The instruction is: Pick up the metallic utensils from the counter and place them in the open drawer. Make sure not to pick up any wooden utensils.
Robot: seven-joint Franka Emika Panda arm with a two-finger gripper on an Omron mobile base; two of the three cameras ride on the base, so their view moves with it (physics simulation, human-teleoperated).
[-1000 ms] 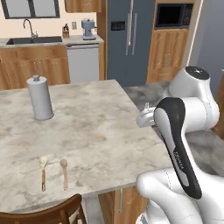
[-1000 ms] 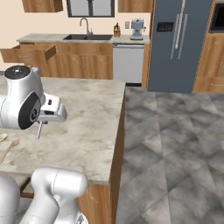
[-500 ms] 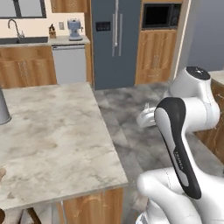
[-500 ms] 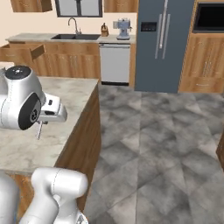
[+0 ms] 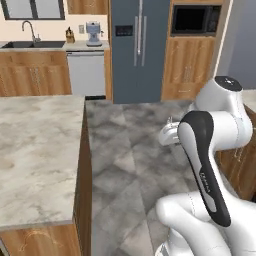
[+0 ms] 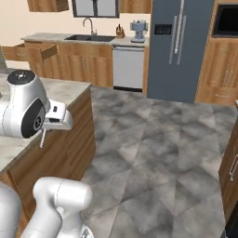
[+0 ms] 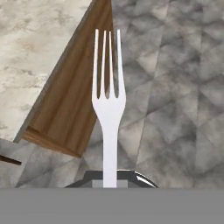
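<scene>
Gripper [image 6: 44, 135] pinches the white fork [image 7: 108, 105] by its handle, tines pointing away from the hand, just past the corner of the marbled counter [image 5: 35, 150] and above the grey floor [image 6: 153, 153]. Beyond the counter, a wooden drawer [image 6: 30, 52] stands open.

The marbled bench [image 5: 35, 150] fills the left side, grey tiled floor [image 5: 130, 165] beside it. A steel fridge [image 5: 137, 47] stands against the far wall.

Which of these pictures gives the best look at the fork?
The hand view: the fork stands large and upright there, tines clear, above floor and counter edge. In the right base view it is a thin sliver below the hand. The left base view hardly shows it.
</scene>
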